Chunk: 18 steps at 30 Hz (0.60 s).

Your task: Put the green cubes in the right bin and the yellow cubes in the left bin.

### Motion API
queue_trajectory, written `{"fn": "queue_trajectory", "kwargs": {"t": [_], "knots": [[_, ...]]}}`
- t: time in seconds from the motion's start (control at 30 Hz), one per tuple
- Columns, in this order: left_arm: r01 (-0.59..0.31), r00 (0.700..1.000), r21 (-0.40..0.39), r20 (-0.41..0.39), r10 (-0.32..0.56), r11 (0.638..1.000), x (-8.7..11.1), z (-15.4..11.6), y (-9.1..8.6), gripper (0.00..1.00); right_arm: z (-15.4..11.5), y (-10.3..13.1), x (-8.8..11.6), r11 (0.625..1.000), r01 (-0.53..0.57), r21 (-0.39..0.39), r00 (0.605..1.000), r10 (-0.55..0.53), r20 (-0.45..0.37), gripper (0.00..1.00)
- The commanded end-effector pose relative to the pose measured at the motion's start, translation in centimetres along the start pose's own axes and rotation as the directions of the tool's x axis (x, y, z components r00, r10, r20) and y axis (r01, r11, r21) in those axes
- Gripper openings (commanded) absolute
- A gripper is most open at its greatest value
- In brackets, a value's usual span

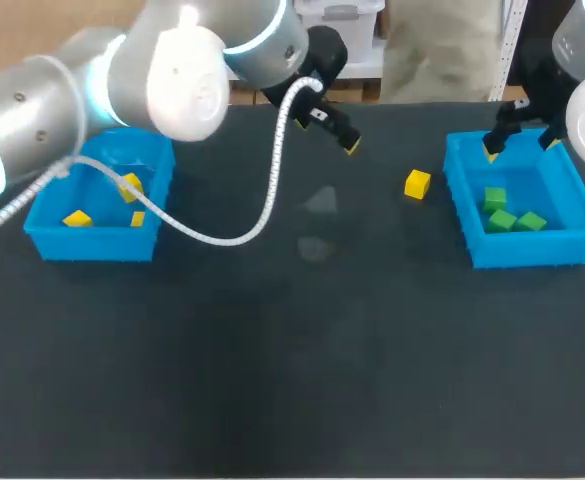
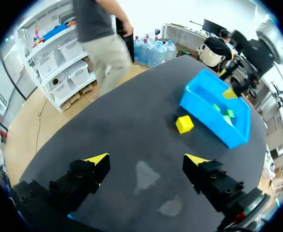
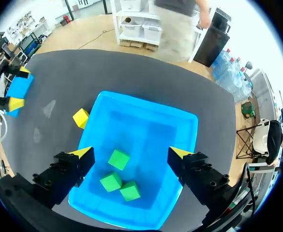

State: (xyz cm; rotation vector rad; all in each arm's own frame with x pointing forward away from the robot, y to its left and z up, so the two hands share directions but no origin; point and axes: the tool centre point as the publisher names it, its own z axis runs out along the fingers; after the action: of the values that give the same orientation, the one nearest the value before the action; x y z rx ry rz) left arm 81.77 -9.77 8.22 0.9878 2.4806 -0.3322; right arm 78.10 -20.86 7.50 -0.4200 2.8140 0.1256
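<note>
The loose yellow cube (image 1: 418, 184) is lying just left of the right bin (image 1: 461, 205), to the right of the left gripper (image 1: 336, 130), whose jaws are gaping empty; the right gripper (image 1: 520, 149) is hanging open above that bin.

The left arm (image 1: 122, 80) extended toward the middle, with the left gripper (image 2: 147, 162) spread wide and empty. The right gripper (image 3: 131, 153) pointed downward, fingers apart, empty.

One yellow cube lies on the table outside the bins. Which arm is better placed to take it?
Probably left. The left jaws, open and empty, face the yellow cube, and the left bin, where it belongs, is on that side. The right jaws hang open over the right bin.
</note>
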Motion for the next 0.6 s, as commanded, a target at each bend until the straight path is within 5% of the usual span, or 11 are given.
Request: {"fn": "queue_trajectory", "kwargs": {"t": [0.03, 0.6], "knots": [[0.001, 1.0, -0.032, 0.022, 0.0, 0.999, -0.1, 4.8, -0.6, 1.0, -0.1, 0.1, 0.3, 1.0, -0.002, 0.006, 1.0, 0.002, 0.007, 1.0], [0.048, 0.997, -0.032, 0.064, -0.045, 0.998, -2.5, 8.3, -3.6, 1.0, -0.1, 0.1, 0.3, 1.0, -0.002, 0.006, 1.0, 0.002, 0.007, 1.0]]}}
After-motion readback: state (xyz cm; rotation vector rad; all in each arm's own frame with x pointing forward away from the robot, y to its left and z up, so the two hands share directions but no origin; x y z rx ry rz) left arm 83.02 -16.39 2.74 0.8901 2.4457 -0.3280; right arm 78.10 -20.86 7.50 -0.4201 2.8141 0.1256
